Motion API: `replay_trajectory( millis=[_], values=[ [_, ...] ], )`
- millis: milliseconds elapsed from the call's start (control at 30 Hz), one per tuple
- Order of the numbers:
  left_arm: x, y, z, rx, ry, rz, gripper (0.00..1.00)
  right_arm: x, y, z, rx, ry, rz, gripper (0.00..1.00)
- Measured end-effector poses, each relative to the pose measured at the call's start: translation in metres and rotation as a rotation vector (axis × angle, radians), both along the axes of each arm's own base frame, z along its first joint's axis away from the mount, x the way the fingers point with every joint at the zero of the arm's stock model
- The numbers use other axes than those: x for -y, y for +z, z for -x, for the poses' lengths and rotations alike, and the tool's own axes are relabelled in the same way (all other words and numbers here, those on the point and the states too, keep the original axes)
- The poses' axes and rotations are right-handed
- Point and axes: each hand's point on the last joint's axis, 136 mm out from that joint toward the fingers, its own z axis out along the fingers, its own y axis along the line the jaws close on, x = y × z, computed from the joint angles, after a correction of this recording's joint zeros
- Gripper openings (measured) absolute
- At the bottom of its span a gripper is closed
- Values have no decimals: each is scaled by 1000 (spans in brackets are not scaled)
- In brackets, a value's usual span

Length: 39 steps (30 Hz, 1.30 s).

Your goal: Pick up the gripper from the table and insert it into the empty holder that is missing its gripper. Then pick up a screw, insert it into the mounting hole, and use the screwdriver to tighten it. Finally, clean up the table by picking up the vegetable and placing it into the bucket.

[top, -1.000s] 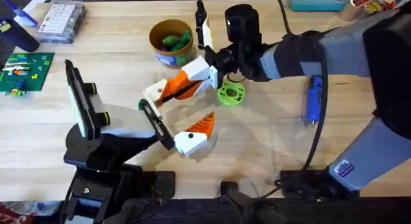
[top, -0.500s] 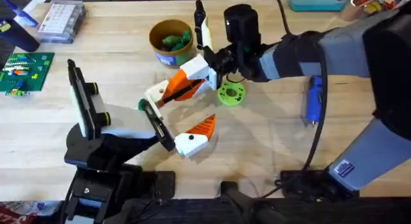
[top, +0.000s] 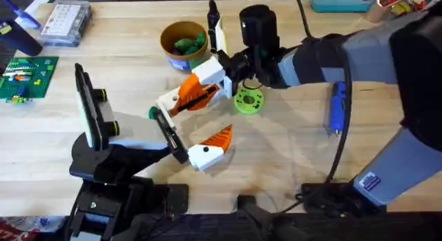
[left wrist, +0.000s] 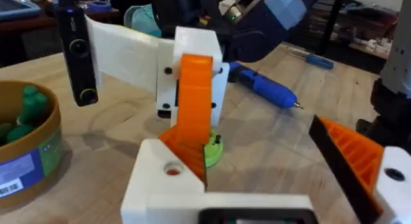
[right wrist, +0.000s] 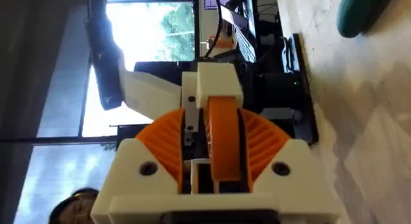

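The gripper (top: 168,101), an orange ribbed finger with a white base, hangs just above the table, and my right gripper (top: 190,97) is shut on it with its long orange fingers. In the left wrist view the same piece (left wrist: 168,174) shows its round hole, with an orange finger (left wrist: 196,95) pressed on it. Close in front lies the holder (top: 166,130), a black bar with a green cap, a white block and one orange wedge (top: 219,136). It is my left gripper (top: 207,148), standing open. The bucket (top: 168,35) holds a green vegetable (top: 186,43). The blue screwdriver (top: 336,108) lies at the right.
A bright green disc with holes (top: 248,101) lies beside the right gripper. A clear parts box (top: 65,21) and a green board (top: 26,76) sit at the far left. The right arm's grey sleeve (top: 345,58) spans the table's right half.
The right gripper has barely moved, with the orange and white piece already at the holder. The holder has barely shifted.
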Motion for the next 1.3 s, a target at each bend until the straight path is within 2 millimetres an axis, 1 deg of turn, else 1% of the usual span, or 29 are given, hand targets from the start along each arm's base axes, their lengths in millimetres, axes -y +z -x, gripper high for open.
replay_trajectory(
  millis=[100,267,367,500,633,767,833,867,1167,1300],
  values=[
    [0,0,1,0,-4,0,987,0,0,0,0,0,0,441],
    [1,0,1,-1,-7,1,987,0,0,-1,0,-2,0,510],
    [1,0,1,-2,-7,2,987,1,0,-2,0,-6,0,594],
    [1,0,1,-3,-7,2,987,5,0,-8,1,-25,1,651],
    [1,0,1,-3,-7,2,987,13,0,-20,8,-60,-3,720],
    [1,0,1,-3,-7,2,987,26,0,-39,18,-115,-8,905],
    [1,0,1,-3,-7,2,987,34,0,-49,23,-146,-10,973],
    [1,0,1,-3,-7,2,987,39,0,-54,25,-162,-11,987],
    [1,0,1,-3,-7,2,987,91,0,-105,29,-337,-10,993],
    [1,0,1,-3,-7,2,987,107,0,-118,29,-385,-9,993]
  ],
)
